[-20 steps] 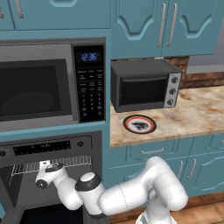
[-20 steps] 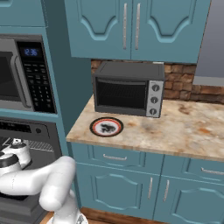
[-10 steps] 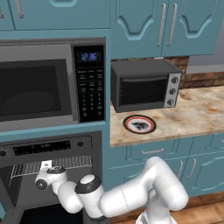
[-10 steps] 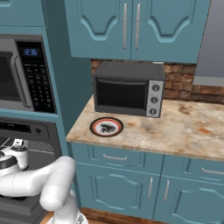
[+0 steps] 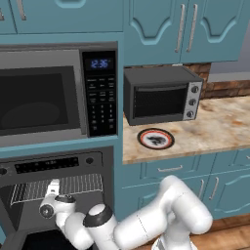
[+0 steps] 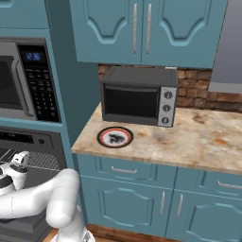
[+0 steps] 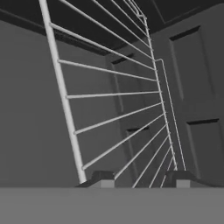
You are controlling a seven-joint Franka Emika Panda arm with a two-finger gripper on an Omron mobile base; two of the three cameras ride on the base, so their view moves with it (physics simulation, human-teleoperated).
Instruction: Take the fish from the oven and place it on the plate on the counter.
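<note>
The fish cannot be made out, though the gripper [image 7: 140, 177] reaches into the oven [image 5: 58, 183] over its wire rack [image 7: 118, 100] (jaws wide open, grip unclear), plate [image 5: 156, 138] waiting at two o'clock.

The hand [image 5: 51, 188] sits inside the oven [image 5: 58, 166] at its wire rack [image 7: 118, 100]; up and right of it, the plate [image 5: 156, 138] lies on the tabletop [image 5: 219, 127].
</note>
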